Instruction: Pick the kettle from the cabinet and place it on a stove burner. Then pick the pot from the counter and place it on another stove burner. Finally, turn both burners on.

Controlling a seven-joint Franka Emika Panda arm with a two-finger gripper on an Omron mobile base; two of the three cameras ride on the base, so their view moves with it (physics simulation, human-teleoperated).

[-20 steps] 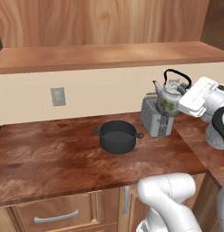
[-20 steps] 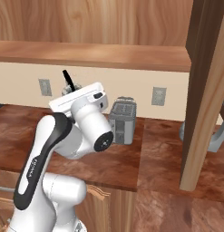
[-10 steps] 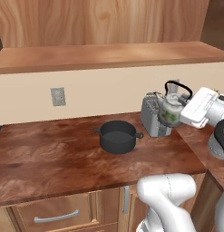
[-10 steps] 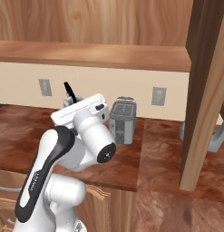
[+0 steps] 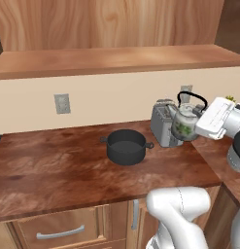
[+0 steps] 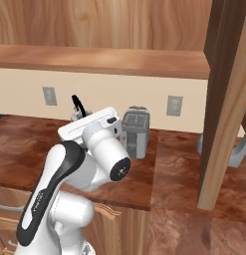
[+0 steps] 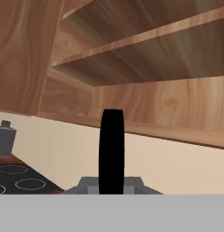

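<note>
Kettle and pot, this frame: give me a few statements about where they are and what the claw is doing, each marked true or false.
1. The kettle hangs in the air from the claw, in front of the toaster. True.
2. The pot stands on a stove burner. False: it sits on the counter, left of the toaster.
3. The claw is shut on the kettle's black handle. True.
4. The kettle rests on the cabinet shelf. False: it is out of the cabinet, down near counter height.
5. The pot has a lid on. False: it is lidless.
</note>
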